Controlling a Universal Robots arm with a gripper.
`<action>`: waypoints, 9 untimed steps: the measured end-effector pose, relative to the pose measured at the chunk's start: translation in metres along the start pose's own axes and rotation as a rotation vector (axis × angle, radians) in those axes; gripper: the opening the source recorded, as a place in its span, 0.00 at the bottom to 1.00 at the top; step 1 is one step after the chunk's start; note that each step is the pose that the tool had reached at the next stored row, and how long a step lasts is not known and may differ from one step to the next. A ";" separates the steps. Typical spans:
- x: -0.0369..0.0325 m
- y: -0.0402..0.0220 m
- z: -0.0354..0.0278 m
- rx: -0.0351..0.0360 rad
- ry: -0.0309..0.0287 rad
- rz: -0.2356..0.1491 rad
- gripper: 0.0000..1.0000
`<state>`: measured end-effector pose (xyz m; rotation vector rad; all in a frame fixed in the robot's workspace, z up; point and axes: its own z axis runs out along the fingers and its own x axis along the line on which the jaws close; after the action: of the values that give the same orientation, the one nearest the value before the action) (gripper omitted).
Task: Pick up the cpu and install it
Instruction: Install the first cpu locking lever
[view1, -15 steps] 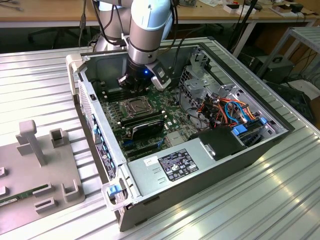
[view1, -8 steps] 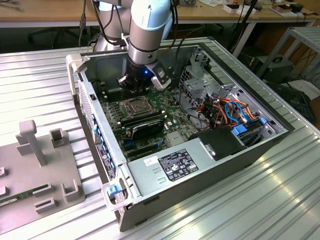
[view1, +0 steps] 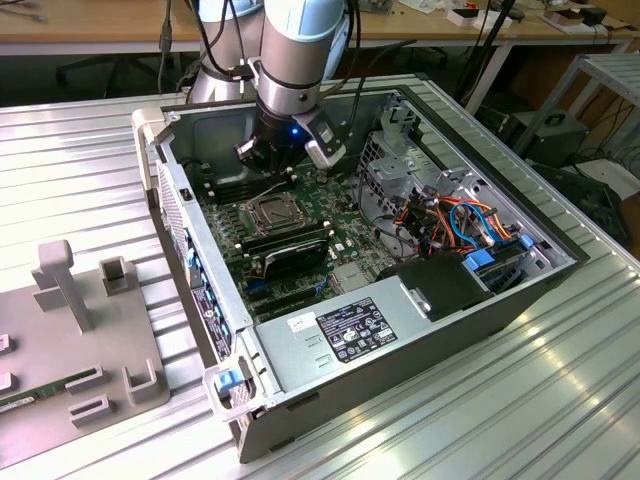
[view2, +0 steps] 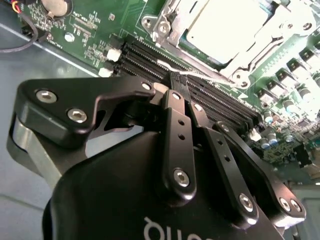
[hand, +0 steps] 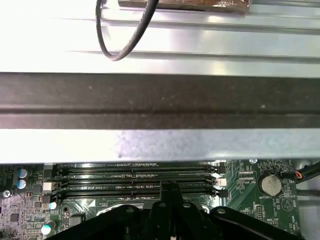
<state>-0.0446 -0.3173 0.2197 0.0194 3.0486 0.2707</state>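
The cpu (view2: 227, 22) lies flat in its socket (view2: 270, 37).

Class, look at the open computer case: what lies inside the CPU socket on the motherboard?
In the second wrist view, the cpu sits inside the socket, its dull silver top showing, with the metal frame around it. The contacts beneath are covered. The shut pincer hangs over the memory slots beside it.

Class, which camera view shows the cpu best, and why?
The second wrist view: the cpu lies large and pale in its socket frame. In the exterior view it is a small square below the gripper.
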 end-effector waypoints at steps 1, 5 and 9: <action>0.0000 0.0000 0.0000 0.0002 0.0001 0.000 0.11; 0.0073 0.0000 -0.0007 0.0004 -0.0030 0.000 0.11; 0.0114 0.0006 -0.0043 0.0002 -0.0094 -0.002 0.11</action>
<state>-0.0563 -0.3172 0.2230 0.0184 3.0392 0.2694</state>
